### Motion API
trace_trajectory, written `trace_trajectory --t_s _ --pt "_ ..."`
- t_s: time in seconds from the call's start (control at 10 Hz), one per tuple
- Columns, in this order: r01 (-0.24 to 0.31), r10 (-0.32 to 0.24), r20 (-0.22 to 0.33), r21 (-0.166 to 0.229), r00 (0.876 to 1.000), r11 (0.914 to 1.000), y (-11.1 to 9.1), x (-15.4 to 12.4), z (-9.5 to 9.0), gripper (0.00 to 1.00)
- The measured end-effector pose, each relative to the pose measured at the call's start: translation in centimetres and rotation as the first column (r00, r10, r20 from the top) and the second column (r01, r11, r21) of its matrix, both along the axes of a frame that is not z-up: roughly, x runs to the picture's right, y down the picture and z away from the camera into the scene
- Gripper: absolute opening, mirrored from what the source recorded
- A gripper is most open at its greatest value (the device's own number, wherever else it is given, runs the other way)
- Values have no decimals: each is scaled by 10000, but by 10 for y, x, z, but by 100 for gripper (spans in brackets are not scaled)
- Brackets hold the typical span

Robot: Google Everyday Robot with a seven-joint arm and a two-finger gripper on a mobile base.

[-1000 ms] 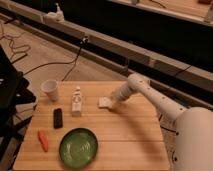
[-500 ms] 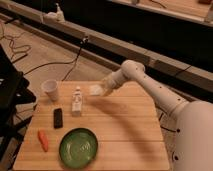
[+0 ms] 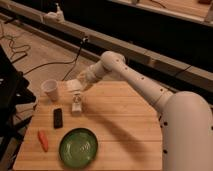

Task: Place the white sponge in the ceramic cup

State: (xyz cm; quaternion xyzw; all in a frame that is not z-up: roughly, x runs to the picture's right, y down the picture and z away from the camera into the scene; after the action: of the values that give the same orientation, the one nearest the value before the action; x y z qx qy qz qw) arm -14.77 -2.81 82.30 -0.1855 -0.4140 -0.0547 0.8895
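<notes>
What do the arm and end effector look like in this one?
The arm is glossy white: thick rounded segments, a bulbous elbow, small dark dots along the shell, no loose cables showing. It grows from a wide white body. The end effector, over the table's back edge near the cup, is pale and slimmer, closed on the sponge.

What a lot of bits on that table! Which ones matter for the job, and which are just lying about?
In the job: white sponge, held in the gripper above the table near the ceramic cup.
Lying about: small white bottle, black slab, orange carrot, green plate.
</notes>
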Motion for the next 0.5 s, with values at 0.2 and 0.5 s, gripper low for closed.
trace_trajectory --t_s 0.2,0.5 --pt "17 -17 24 2 10000 10000 0 -1 -1 0" --pt "40 -40 53 -9 10000 10000 1 -3 -1 0"
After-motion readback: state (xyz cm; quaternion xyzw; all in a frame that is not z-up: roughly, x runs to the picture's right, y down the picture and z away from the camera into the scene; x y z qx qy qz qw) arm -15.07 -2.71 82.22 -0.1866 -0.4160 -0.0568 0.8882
